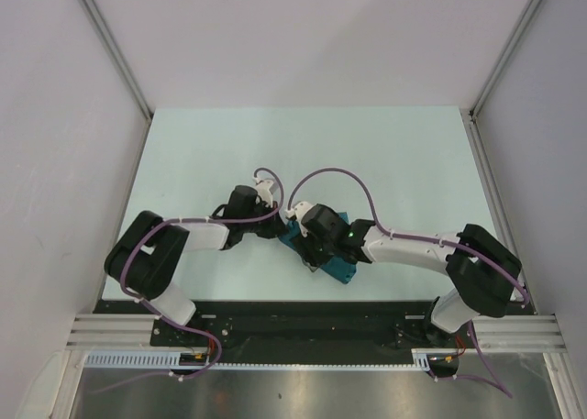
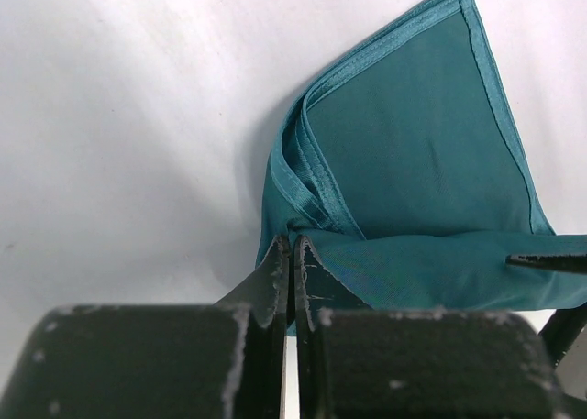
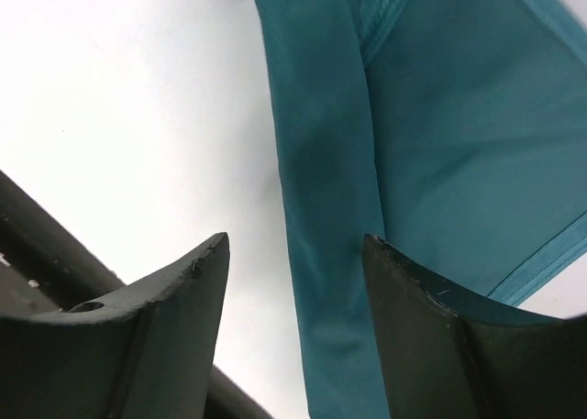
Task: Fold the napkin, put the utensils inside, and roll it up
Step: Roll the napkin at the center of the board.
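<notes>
Napkin [image 2: 413, 153] pinched in left gripper [image 2: 292, 245]; right gripper [image 3: 295, 240] spread.

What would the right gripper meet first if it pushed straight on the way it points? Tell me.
The napkin: its rolled fold runs between the open jaws of the right gripper, straight ahead. How near is unclear.

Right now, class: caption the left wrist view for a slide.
Left gripper shut on the edge of the folded teal napkin, over a white table.
</notes>
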